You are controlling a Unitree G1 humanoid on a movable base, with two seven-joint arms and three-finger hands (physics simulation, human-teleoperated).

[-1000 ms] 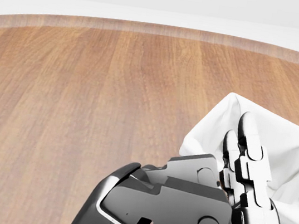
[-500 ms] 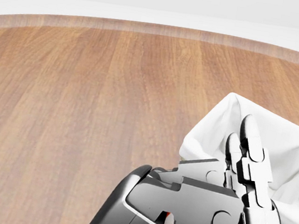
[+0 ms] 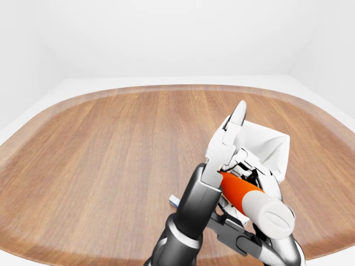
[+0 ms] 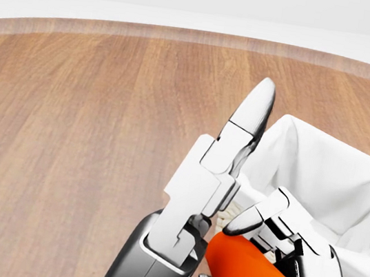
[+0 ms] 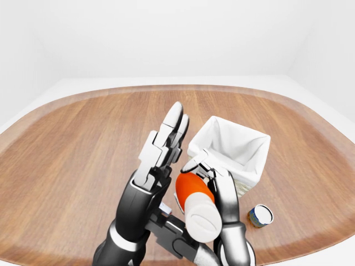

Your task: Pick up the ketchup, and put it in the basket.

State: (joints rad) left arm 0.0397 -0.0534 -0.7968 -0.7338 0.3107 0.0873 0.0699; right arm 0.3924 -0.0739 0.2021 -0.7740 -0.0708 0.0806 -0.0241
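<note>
The ketchup (image 5: 191, 191) is a red-orange bottle with a white cap (image 5: 202, 219). It is held off the table, tilted, with the cap towards the camera. My right hand (image 5: 206, 176) is shut round it, fingers over the top and thumb at its lower left side. My left hand (image 5: 166, 143) is open just left of the bottle, its fingers (image 4: 237, 136) stretched straight up. The white cloth-lined basket (image 5: 242, 127) stands on the wooden table directly beyond and to the right of the bottle, its mouth open upward.
A small tin can (image 5: 259, 215) stands on the table to the lower right of the basket. A small white and blue item (image 3: 173, 200) lies on the table under my left forearm. The oval wooden table (image 3: 100, 144) has a raised rim.
In the head view, the left hand's fingers have swung up and straightened, uncovering the ketchup. The bottle now shows in the right hand, higher in the picture, close to the basket.
</note>
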